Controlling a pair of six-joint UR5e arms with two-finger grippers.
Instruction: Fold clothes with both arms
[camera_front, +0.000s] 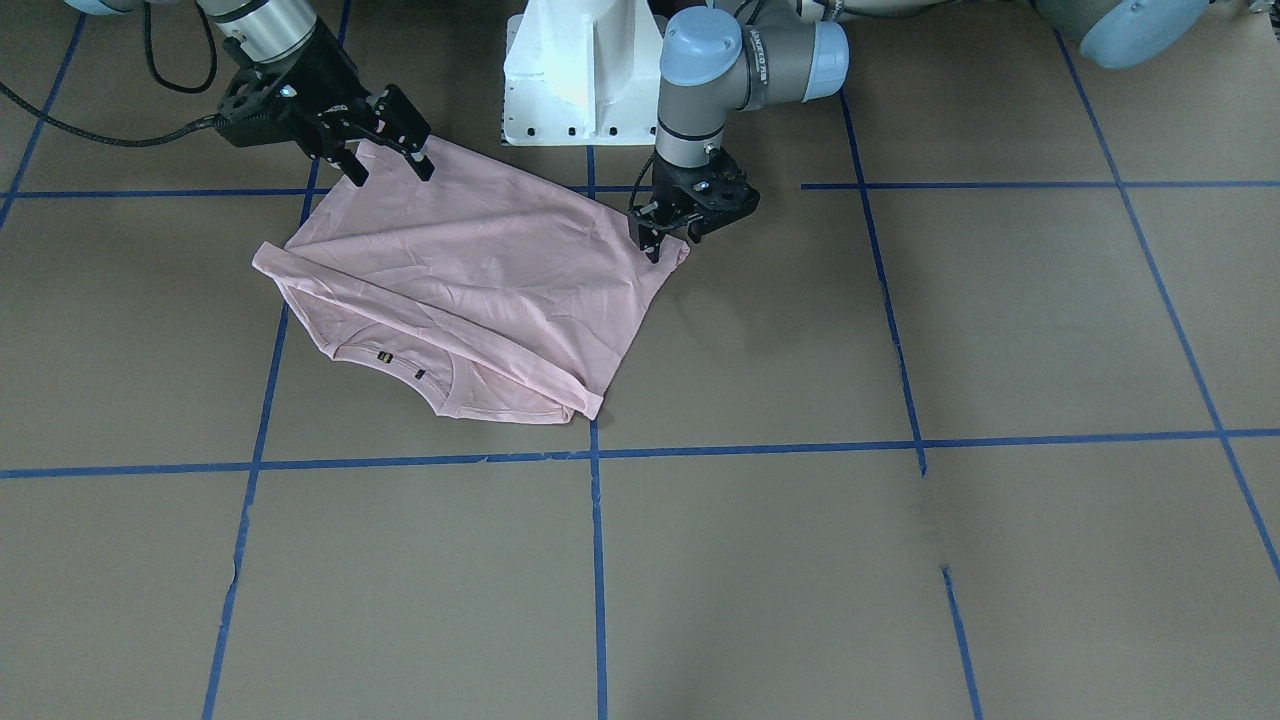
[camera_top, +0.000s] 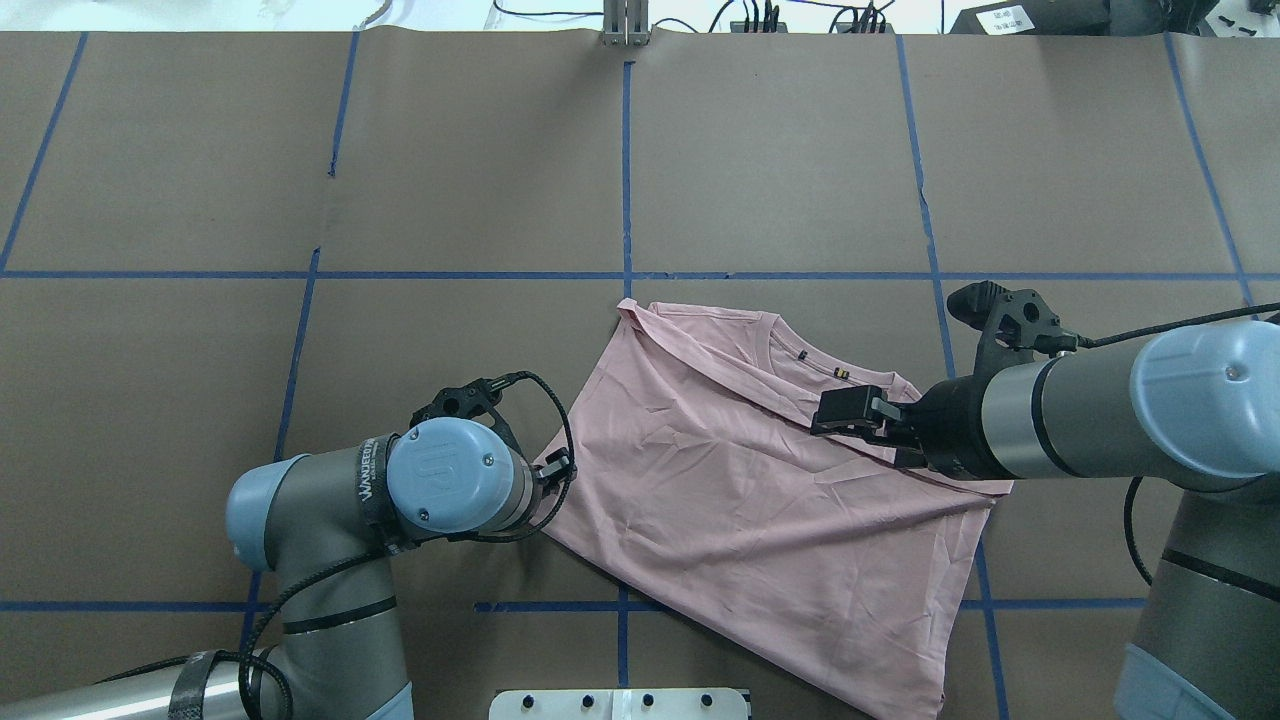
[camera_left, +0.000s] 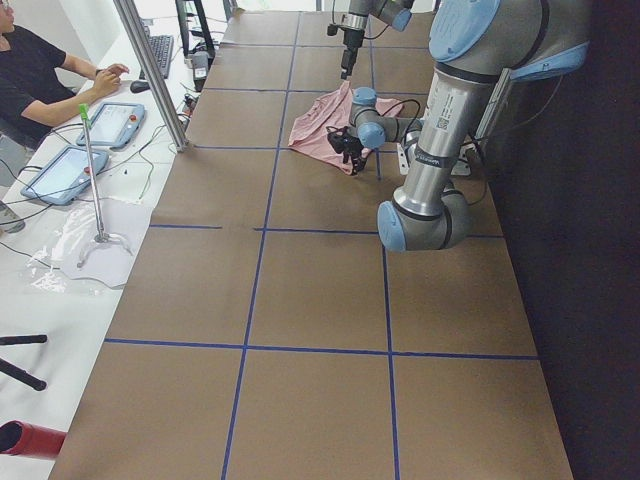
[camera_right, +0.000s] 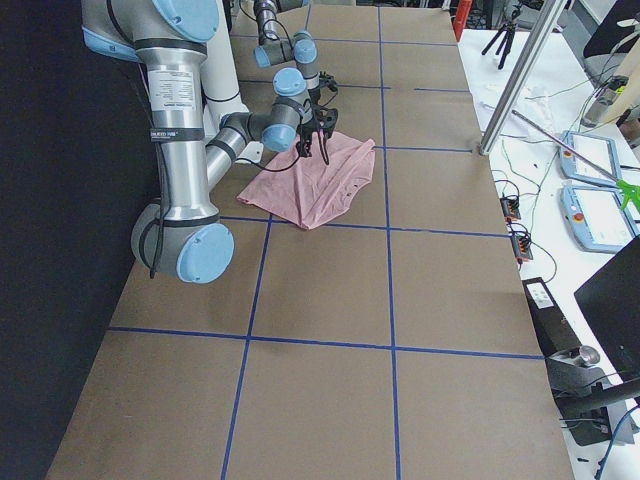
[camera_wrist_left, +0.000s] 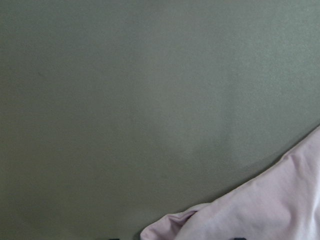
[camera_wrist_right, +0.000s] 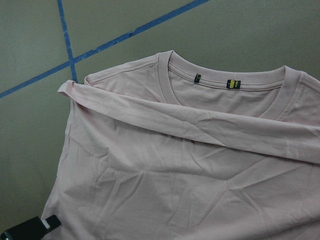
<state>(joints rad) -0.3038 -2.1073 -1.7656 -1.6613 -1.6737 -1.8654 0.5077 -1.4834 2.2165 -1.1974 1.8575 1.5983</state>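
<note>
The pale pink T-shirt (camera_front: 480, 290) lies folded on the brown table, plain side up, with its ribbed neck and small dark tags (camera_wrist_right: 232, 84) showing; the Snoopy print is hidden. My left gripper (camera_front: 655, 245) points down at the shirt's side corner near the base. The left wrist view shows that corner (camera_wrist_left: 260, 210) between two fingertips set apart, so it is open. My right gripper (camera_front: 390, 168) is open, its fingers (camera_front: 425, 165) high above the shirt. In the overhead view it (camera_top: 850, 410) hovers over the shirt (camera_top: 740, 490) near the neck.
The white pedestal base (camera_front: 580, 70) stands just behind the shirt. Blue tape lines (camera_front: 597, 560) cross the brown table. An operator (camera_left: 40, 70) sits with tablets (camera_left: 110, 125) beyond the table's long edge opposite the base.
</note>
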